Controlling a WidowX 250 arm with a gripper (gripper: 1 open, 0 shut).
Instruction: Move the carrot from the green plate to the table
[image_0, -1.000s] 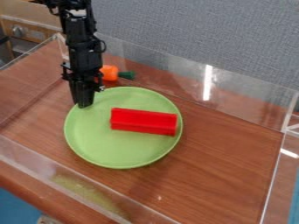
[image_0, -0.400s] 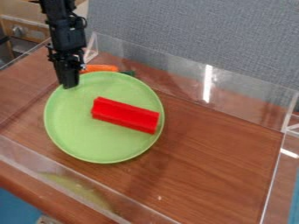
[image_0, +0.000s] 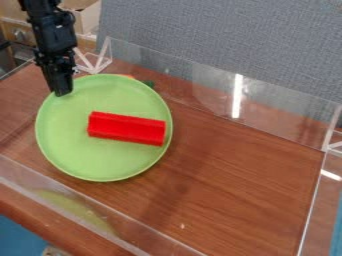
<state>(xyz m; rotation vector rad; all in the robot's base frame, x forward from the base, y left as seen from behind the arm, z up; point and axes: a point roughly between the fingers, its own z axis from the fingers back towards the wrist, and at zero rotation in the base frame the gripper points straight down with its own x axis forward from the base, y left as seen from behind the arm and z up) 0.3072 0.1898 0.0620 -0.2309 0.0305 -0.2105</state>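
My gripper (image_0: 59, 88) points down at the far-left rim of the green plate (image_0: 80, 155), its black fingers shut on that rim. The plate looks tipped, with its far-left edge raised off the table (image_0: 241, 190). A red rectangular block (image_0: 128, 128) lies across the middle of the plate. The carrot is mostly hidden in this view; I see only a bit of orange and its green top behind the plate's far rim.
Clear acrylic walls (image_0: 247, 95) border the tabletop at the back, right and front. Bare wood lies to the right of the plate and in front of it. A grey panel (image_0: 227, 35) stands behind the back wall.
The gripper has moved left and up, and the plate with the red block has slid left with it. The orange carrot seen by the plate's far rim earlier now shows only in part.
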